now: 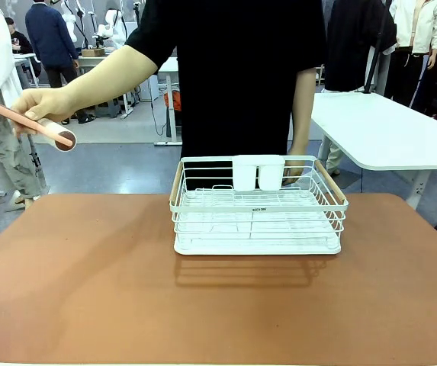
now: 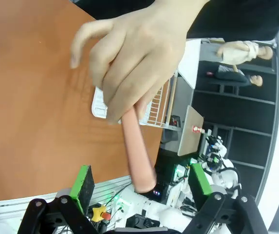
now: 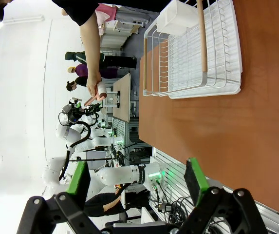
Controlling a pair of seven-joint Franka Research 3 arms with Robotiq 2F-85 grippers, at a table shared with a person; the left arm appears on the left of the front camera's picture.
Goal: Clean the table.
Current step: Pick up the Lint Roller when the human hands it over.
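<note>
The reddish-brown table (image 1: 88, 290) carries a white wire dish rack (image 1: 256, 206) at its far middle. A person's hand (image 1: 39, 107) holds a pink-handled tool (image 1: 20, 118) with a white roller-like head out past the table's left side. In the left wrist view the hand (image 2: 134, 53) grips that pink handle (image 2: 137, 151), whose free end points down between my left gripper's (image 2: 141, 181) green pads. The jaws stand wide open and neither pad touches it. My right gripper (image 3: 137, 180) is open with nothing in it, hanging off the table's (image 3: 236, 136) edge.
The rack holds a white two-part cup holder (image 1: 258, 172) at its back and has wooden side handles (image 1: 329, 181). A white-topped table (image 1: 386, 133) stands at the far right. The person stands right behind the rack.
</note>
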